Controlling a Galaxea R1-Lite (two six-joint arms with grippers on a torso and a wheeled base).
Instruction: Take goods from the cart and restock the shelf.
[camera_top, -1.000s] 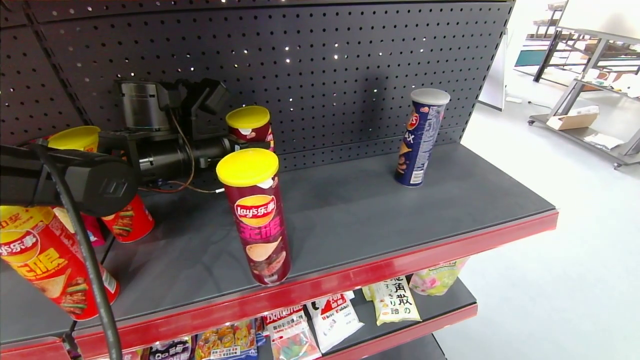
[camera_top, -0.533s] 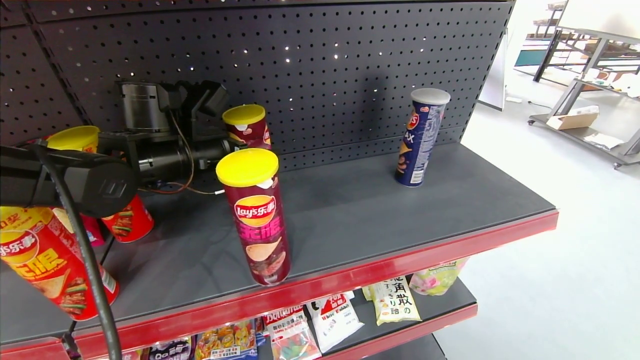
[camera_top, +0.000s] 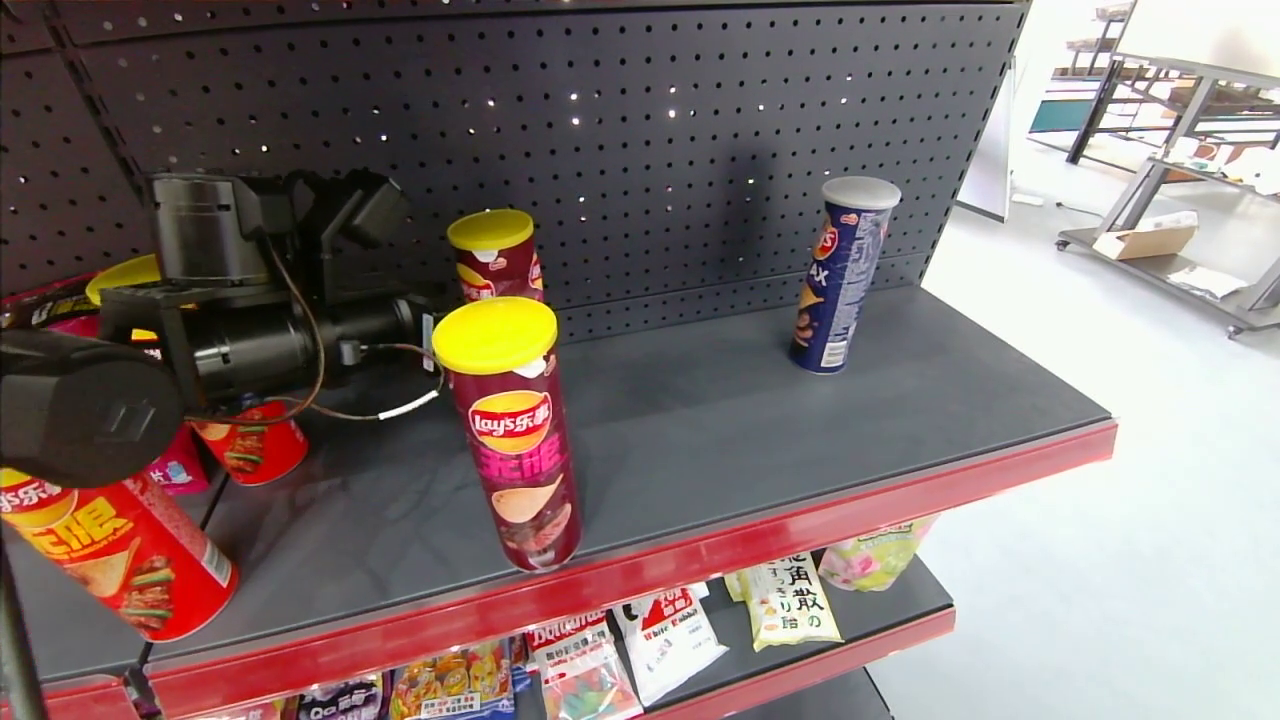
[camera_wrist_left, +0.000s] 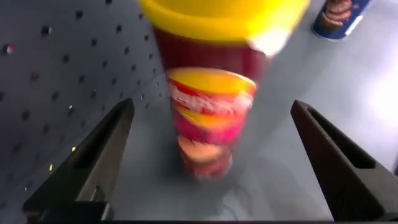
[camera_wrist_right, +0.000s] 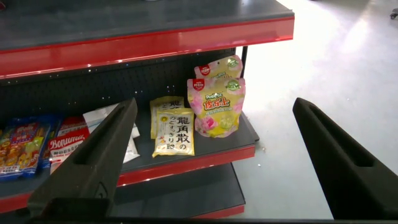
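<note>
At the back of the upper shelf, against the pegboard, a maroon yellow-lidded chip can stands upright. The left gripper faces it with fingers spread wide, neither touching it. The right gripper, also spread apart and empty, hangs before snack bags on the lower shelf.

Head camera: I look forward and down, mid-range, over dark grey red-edged metal shelf board. Left wrist: close, along it; shares blue grey-lidded cardboard tube, 2 o'clock. Right wrist: faces lower plastic snack bags, shared at 6 o'clock.
</note>
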